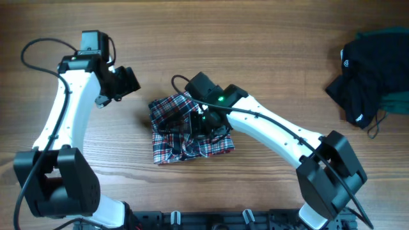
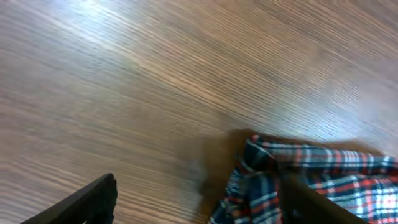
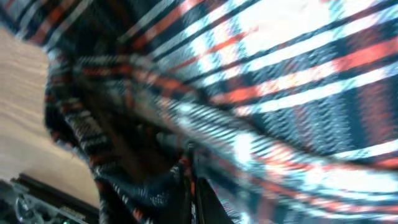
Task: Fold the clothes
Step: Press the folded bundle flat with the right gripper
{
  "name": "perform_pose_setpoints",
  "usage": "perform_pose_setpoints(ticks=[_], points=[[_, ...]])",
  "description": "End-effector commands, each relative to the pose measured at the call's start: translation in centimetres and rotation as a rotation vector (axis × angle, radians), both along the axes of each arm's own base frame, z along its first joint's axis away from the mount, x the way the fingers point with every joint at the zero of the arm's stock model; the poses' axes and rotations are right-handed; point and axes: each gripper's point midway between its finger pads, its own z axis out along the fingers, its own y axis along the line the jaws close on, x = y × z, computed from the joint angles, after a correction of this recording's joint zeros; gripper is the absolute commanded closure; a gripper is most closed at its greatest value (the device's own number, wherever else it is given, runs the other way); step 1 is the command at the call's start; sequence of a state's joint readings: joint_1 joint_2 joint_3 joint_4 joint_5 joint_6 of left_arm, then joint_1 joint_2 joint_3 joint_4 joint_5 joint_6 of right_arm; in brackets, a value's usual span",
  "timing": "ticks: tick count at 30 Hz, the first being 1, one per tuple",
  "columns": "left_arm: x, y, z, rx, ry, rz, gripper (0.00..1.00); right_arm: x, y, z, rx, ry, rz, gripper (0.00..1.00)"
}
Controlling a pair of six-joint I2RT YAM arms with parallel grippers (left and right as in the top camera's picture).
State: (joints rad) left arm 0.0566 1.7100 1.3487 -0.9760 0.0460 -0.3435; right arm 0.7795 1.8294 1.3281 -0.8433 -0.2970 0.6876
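Shirt (image 1: pixel 167 145) seemingly in right end effector (image 1: pixel 202 125)

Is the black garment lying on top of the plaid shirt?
No, the black garment lies far off at the right edge of the overhead view, well apart from the plaid shirt.

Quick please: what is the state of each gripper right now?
Left gripper: open, holding nothing.
Right gripper: closed on the plaid shirt.

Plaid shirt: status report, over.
Right claw shut on the plaid shirt, mid-bundle. Left claw open, over bare table by the shirt's corner. Shirt bunched, not flat. Black garment far right, apart.
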Motion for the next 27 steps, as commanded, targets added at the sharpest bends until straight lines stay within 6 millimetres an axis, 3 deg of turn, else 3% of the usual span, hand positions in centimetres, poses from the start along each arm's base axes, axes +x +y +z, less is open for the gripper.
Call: perform_pose_setpoints(ticks=[1,7,14,23,25,27], points=[[-0.1,2.7,0.0,0.011,0.001,0.083,0.16,-2.8,3.0,0.0,0.078,0.061,0.068,0.96],[-0.6,4.8,0.0,0.009,0.013,0.141,0.15,-5.9,4.8,0.5,0.122,0.12,0.146,0.96],[-0.8,4.7,-0.1,0.008,0.021,0.14,0.15,-5.0,5.2,2.7,0.172,0.074,0.117,0.96],[-0.8,4.4,-0.1,-0.013,0.021,0.132,0.14,-6.2,5.3,-0.9,0.118,0.182,0.129,0.95],[-0.8,4.3,-0.1,-0.014,0.021,0.132,0.14,-6.4,5.7,-1.1,0.131,0.191,0.138,0.85],[-0.8,4.2,-0.1,-0.021,0.02,0.13,0.14,-6.9,5.8,-2.1,0.114,0.21,0.144,0.85]])
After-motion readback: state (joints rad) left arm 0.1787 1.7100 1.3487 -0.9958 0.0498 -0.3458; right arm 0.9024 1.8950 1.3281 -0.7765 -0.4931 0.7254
